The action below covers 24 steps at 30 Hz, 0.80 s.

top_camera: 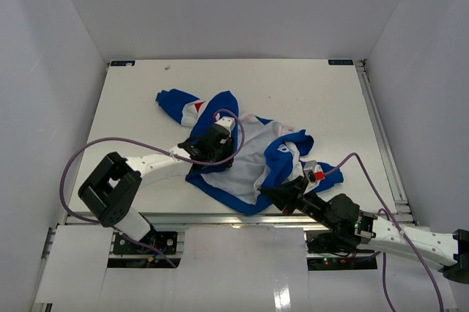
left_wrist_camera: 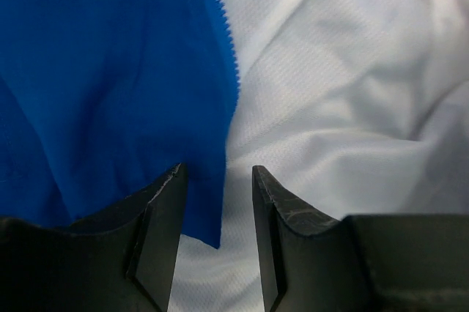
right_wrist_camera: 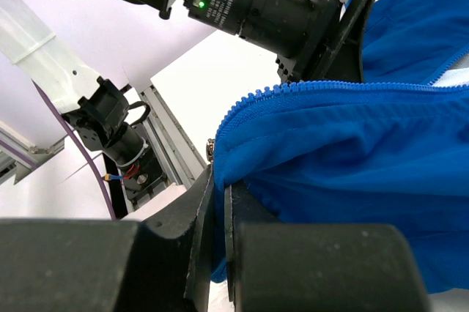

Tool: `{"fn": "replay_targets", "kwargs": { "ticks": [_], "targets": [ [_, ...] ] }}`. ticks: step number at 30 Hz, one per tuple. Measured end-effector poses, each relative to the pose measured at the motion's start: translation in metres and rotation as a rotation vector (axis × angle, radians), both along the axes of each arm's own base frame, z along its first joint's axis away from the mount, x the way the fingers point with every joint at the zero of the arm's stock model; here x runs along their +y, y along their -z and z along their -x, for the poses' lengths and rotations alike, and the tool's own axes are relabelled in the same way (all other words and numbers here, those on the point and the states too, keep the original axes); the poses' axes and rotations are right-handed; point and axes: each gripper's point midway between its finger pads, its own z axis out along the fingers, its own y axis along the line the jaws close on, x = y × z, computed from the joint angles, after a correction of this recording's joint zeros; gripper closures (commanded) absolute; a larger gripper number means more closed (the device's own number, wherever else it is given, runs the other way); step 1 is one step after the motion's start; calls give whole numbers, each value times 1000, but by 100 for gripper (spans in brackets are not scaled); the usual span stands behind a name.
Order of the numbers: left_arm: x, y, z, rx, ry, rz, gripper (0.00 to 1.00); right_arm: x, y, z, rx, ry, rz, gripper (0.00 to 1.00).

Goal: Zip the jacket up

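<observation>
Top view: jacket point(top_camera: 242, 154) crumpled, lying open mid-table, slightly near of centre; white lining up, one blue sleeve point(top_camera: 176, 103) flung far-left.

Left wrist view only: left gripper point(left_wrist_camera: 218, 173) jaws apart, blue flap's toothed edge point(left_wrist_camera: 229, 41) hanging between them, unpinched, over white mesh lining point(left_wrist_camera: 344, 85).

Right wrist view only: right gripper point(right_wrist_camera: 218, 180) jaws nearly together, clamping blue hem beside zipper teeth point(right_wrist_camera: 330, 86) at jacket's near-right edge.

Surface: matte white table point(top_camera: 330, 107), aluminium rail point(top_camera: 388, 151) along right side. Plain pale walls point(top_camera: 220, 4) on three sides. Fabric thin, creased, slightly glossy.
</observation>
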Motion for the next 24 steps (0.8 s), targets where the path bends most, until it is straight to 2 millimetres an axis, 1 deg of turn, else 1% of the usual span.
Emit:
{"fn": "replay_targets", "kwargs": {
  "ticks": [5,8,10,12,18,21,24],
  "targets": [
    [10,15,-4,13,-27,-77,54,-1,0,0,2,-1,-1,92],
    [14,18,-5,8,-36,-102,57,-1,-1,1,3,-1,-7,92],
    [15,18,-6,6,-36,-109,63,-2,-2,1,3,-1,-12,92],
    [15,17,-7,3,-36,-115,66,-2,-3,1,4,-2,-15,92],
    [25,17,-12,-14,-77,-154,63,-2,-2,1,7,-2,-15,92],
    [31,13,-16,-23,-103,-156,61,-2,-1,1,10,-2,-10,92],
    [32,10,-18,-28,-109,-147,59,-2,-1,1,12,-2,-10,92]
  ]
}}
